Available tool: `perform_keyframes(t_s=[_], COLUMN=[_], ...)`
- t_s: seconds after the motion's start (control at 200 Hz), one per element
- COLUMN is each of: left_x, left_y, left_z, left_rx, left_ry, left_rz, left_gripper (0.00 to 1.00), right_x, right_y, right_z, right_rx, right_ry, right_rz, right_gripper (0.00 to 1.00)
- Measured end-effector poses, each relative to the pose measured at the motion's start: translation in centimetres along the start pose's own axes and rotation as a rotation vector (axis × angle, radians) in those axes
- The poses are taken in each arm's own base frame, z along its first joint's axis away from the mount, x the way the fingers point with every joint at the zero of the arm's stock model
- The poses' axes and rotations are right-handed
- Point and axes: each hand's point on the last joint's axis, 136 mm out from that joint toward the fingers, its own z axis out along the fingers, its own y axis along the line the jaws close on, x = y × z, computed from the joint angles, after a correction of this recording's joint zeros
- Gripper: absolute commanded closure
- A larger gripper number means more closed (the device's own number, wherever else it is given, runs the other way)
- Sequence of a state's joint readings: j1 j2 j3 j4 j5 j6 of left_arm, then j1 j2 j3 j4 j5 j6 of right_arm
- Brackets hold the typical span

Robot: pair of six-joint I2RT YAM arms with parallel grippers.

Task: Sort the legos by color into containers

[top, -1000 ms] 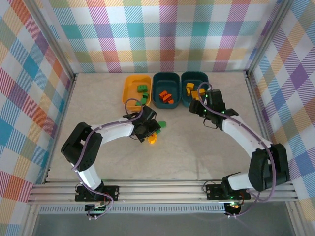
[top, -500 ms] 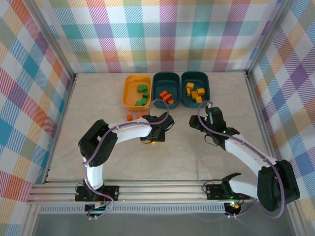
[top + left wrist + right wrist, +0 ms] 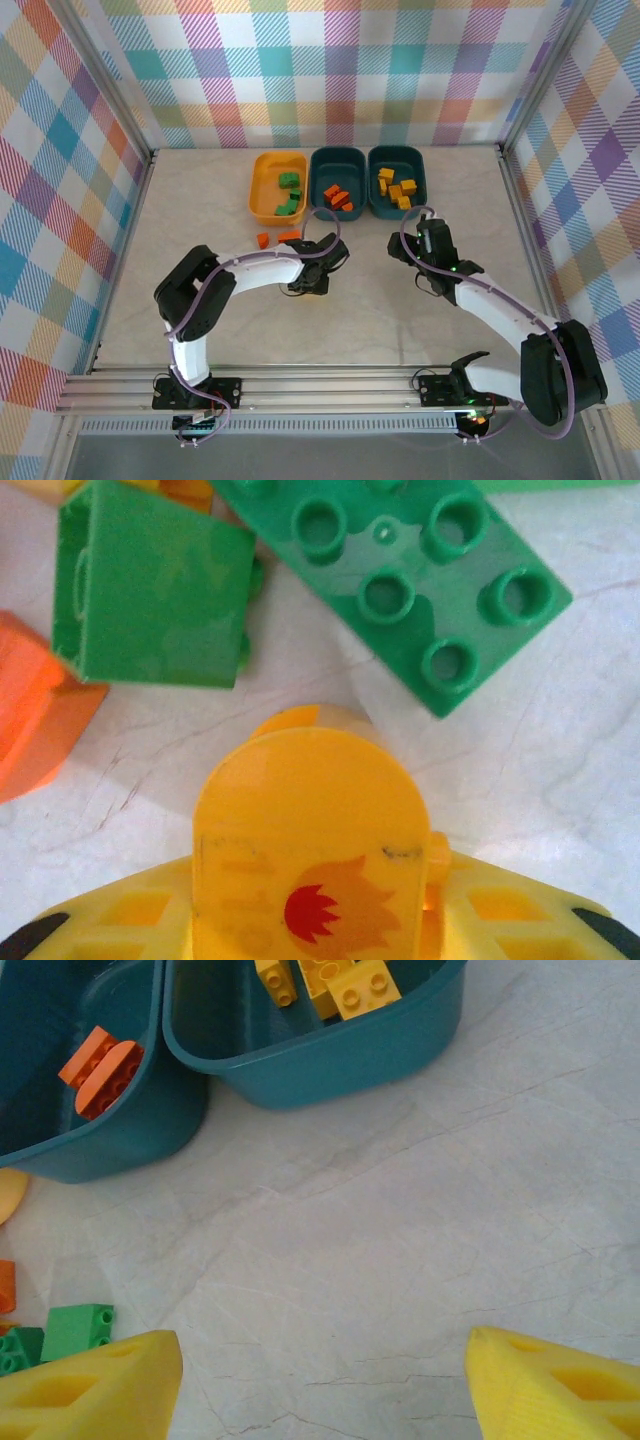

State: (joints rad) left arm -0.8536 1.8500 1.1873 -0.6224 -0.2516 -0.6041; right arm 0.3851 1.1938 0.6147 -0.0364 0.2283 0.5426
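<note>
In the left wrist view my left gripper [image 3: 315, 925] is shut on a yellow lego [image 3: 300, 810] with a flame print, resting on the table. Just beyond it lie a green cube lego [image 3: 155, 585], a flat green studded lego [image 3: 420, 570] and an orange lego [image 3: 30, 720]. From above, the left gripper [image 3: 312, 280] sits mid-table. My right gripper [image 3: 400, 248] hovers open and empty [image 3: 322, 1360] in front of the teal containers. The yellow-orange container [image 3: 262, 190] holds green legos, the middle teal container [image 3: 318, 190] orange ones, the right teal container [image 3: 420, 185] yellow ones.
Two loose orange legos [image 3: 263, 239] lie in front of the yellow-orange container. In the right wrist view, green legos [image 3: 78, 1330] lie at the lower left, and bare table stretches between the fingers. Checked walls enclose the table on three sides.
The left gripper's jaws have narrowed onto the yellow lego. The right gripper has drawn back from the right teal container toward the near side and stays open.
</note>
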Motion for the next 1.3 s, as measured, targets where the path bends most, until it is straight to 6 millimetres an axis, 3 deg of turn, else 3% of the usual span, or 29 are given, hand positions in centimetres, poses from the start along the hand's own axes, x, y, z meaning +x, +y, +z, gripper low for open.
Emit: perform_keyframes(t_s=[0.13,0.295,0.43,0.53,0.605,0.78,0.975,1.1,1.23,1.3], left_x=[-0.3,-1.6,-5.3,-9.2,-11.7,-16.7,-21.4,-23.9,-25.5,-26.1], left_y=[-0.3,-1.9,-4.9,-8.8,-11.8,-18.3,-22.9,-23.2,-21.4,-20.6], left_z=[-2.1,-6.8,-10.6,-12.8,-13.4,-12.5,-9.8,-7.5,-4.9,-4.0], left_rx=[0.047,0.151,0.256,0.351,0.413,0.528,0.622,0.642,0.625,0.616], left_ry=[-0.026,-0.104,-0.185,-0.247,-0.277,-0.326,-0.368,-0.393,-0.382,-0.378], left_rz=[-0.005,0.006,0.014,0.031,0.054,0.110,0.108,0.075,0.021,0.000], left_gripper=[0.62,0.61,0.61,0.61,0.61,0.60,0.57,0.53,0.46,0.37], right_x=[-0.1,-0.7,-0.9,-0.3,0.0,-0.2,-0.4,-0.5,-0.3,-0.2], right_y=[-0.5,-2.0,-4.6,-6.6,-7.9,-9.2,-9.4,-9.0,-8.8,-8.6], right_z=[0.0,0.0,0.1,0.0,-0.4,-1.5,-1.9,-2.0,-1.9,-1.9], right_rx=[0.025,0.083,0.146,0.191,0.215,0.227,0.219,0.197,0.179,0.170], right_ry=[-0.012,-0.040,-0.056,-0.059,-0.066,-0.107,-0.125,-0.125,-0.116,-0.111], right_rz=[0.009,0.078,0.176,0.250,0.297,0.382,0.417,0.420,0.421,0.423], right_gripper=[0.27,0.26,0.22,0.18,0.17,0.16,0.16,0.16,0.15,0.15])
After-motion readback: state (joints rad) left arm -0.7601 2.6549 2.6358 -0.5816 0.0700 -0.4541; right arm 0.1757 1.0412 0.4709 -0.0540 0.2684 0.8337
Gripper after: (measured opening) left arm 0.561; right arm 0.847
